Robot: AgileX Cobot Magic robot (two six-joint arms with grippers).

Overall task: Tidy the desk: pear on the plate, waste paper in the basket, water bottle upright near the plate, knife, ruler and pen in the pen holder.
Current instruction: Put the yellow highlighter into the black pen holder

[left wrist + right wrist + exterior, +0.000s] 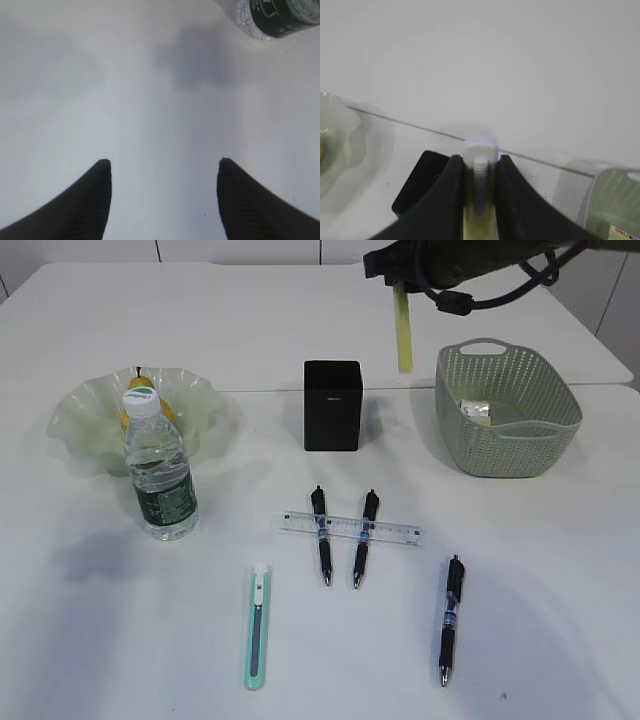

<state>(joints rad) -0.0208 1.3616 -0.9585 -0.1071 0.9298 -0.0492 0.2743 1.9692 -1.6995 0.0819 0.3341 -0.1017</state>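
Exterior view first. We see the white desk (520,570) from the front. At the left sits the green wavy plate (85,410) with the yellow pear (140,385) in it, mostly hidden behind the water bottle (160,470), which stands upright just in front of the plate. The black pen holder (332,405) stands in the middle. The green basket (505,420) is at the right with the waste paper (475,408) inside. Lower down lie the clear ruler (350,529) across two pens (322,535), another pen (450,620) at the lower right, and a green knife (258,625) at the lower middle. At the top, the right arm holds a yellow knife (403,330) hanging straight down, up high and to the right of the pen holder.

Left wrist view next. We see the left gripper (162,167) with its fingers wide apart and nothing between them. Only bare desk is under it. The bottom of the water bottle shows at the upper right.

Right wrist view last. The right gripper (481,167) has its fingers squeezed on the yellow knife. The pen holder shows dark at the lower left, the plate at the far left, the basket at the lower right.

We think the knife goes in the pen holder next. It is not over the opening yet. If it drops now, it could land on the desk. If it comes down crooked, it could bump the rim and tip the holder.
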